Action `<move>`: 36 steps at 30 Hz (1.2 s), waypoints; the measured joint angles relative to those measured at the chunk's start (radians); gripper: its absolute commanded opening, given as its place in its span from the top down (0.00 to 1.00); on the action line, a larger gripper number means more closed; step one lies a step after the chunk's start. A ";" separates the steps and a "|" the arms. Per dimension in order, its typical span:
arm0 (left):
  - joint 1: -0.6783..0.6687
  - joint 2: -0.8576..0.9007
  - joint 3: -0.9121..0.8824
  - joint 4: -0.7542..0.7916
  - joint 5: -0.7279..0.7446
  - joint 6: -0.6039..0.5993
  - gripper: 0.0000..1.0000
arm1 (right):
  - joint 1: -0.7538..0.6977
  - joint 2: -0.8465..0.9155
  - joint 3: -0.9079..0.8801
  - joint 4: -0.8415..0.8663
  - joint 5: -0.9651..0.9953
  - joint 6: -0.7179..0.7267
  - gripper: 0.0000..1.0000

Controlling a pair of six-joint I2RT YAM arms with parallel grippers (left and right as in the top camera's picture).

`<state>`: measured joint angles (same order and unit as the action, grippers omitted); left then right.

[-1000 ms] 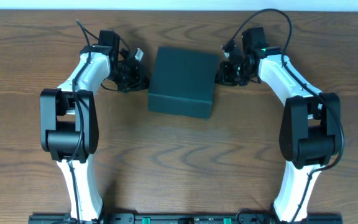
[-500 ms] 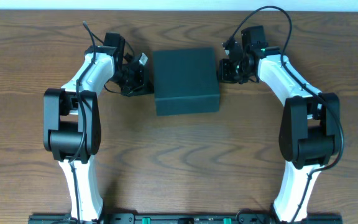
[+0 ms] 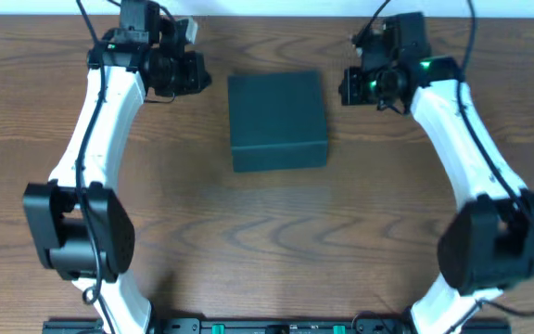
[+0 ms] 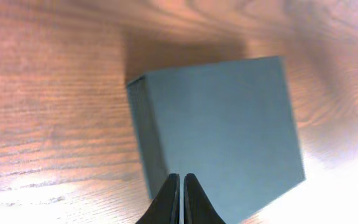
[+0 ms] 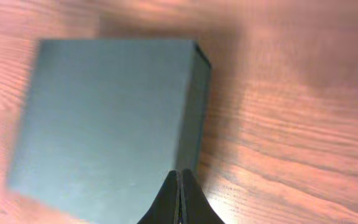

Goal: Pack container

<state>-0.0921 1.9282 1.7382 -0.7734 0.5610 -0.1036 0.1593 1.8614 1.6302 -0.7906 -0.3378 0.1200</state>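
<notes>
End effectors (image 3: 191, 74) (image 3: 350, 86) now apart from container (image 3: 277, 121)

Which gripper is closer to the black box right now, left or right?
Right, narrowly. The right gripper hangs shut beside the box, at its right edge near the far corner; the left gripper hangs shut off the left far corner, with a slightly wider gap. Neither touches it.
</notes>
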 measured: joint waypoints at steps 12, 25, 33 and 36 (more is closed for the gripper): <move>-0.143 0.148 0.001 -0.005 0.003 0.000 0.94 | 0.109 0.035 -0.145 -0.010 0.010 -0.029 0.98; -0.151 0.191 0.001 -0.012 0.019 -0.001 0.94 | 0.112 0.024 -0.229 0.077 -0.017 -0.029 0.98; -0.151 0.191 0.001 -0.031 0.019 -0.001 0.94 | 0.114 0.023 -0.232 0.028 -0.093 -0.030 0.98; -0.151 0.191 0.001 -0.031 0.019 -0.001 0.94 | 0.122 0.018 -0.236 -0.005 -0.104 -0.034 0.98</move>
<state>-0.2432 2.1189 1.7390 -0.8043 0.5800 -0.1043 0.2813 1.8793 1.3945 -0.7959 -0.4419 0.0856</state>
